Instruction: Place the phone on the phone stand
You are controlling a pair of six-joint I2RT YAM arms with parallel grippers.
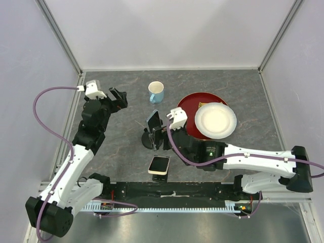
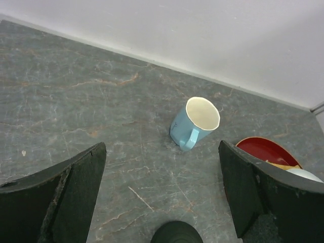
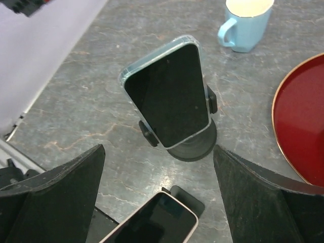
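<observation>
The phone [image 1: 159, 164], dark-screened in a pale pinkish case, leans tilted on the low black phone stand [image 3: 192, 198] near the table's front edge. In the right wrist view the phone [image 3: 152, 226] shows at the bottom edge, with the stand's back plate poking out behind it. My right gripper [image 3: 158, 152] hangs open above it, apart from it, with nothing between its fingers. My left gripper [image 1: 114, 98] is at the far left of the table, open and empty [image 2: 162, 152] over bare tabletop.
A second phone in a clear case [image 3: 167, 96] is clamped on a taller round-base pole stand [image 1: 152, 137] just beyond the right gripper. A blue mug [image 1: 156, 91] stands at the back. A white plate [image 1: 215, 120] lies on a red plate [image 1: 195, 104] at the right.
</observation>
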